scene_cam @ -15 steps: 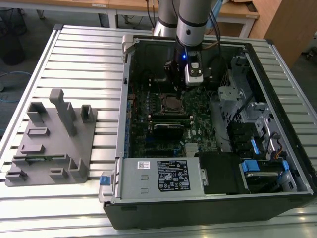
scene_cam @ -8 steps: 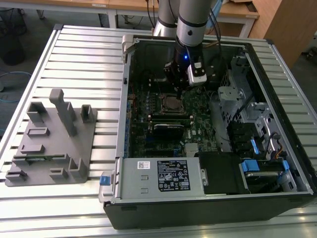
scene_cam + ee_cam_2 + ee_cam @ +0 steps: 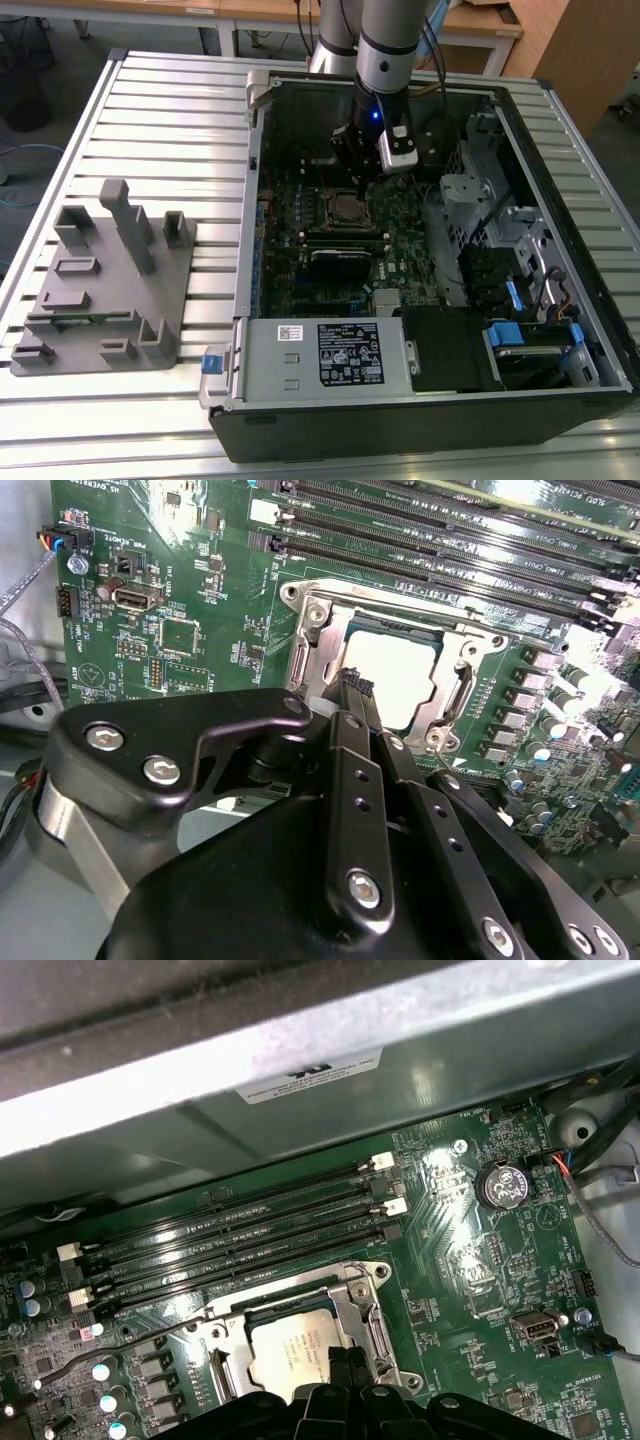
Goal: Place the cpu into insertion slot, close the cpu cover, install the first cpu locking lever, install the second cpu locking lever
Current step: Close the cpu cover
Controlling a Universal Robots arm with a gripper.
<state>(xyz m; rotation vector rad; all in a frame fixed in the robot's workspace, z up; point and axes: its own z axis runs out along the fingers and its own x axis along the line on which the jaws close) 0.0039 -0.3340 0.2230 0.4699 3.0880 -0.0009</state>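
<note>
The cpu [image 3: 395, 670] lies flat in the insertion slot [image 3: 262, 1317], its pale top also showing in the first wrist view [image 3: 290, 1345]. The cpu cover [image 3: 303, 662] is folded down around it as a silver frame [image 3: 362, 1305]. A thin wire lever [image 3: 130, 1338] runs out from the socket's side along the board. My gripper [image 3: 355, 683] is shut, its black fingertips held together at the edge of the cover with nothing visible between them. In the exterior view the gripper [image 3: 358, 188] hangs just above the socket [image 3: 348, 208] inside the open case.
Long black memory slots [image 3: 240, 1235] run beside the socket. A grey power supply box [image 3: 320, 352] sits at the case's near side and drive bays with cables [image 3: 510, 270] at the exterior view's right. A grey fixture block [image 3: 110, 280] stands on the table outside the case.
</note>
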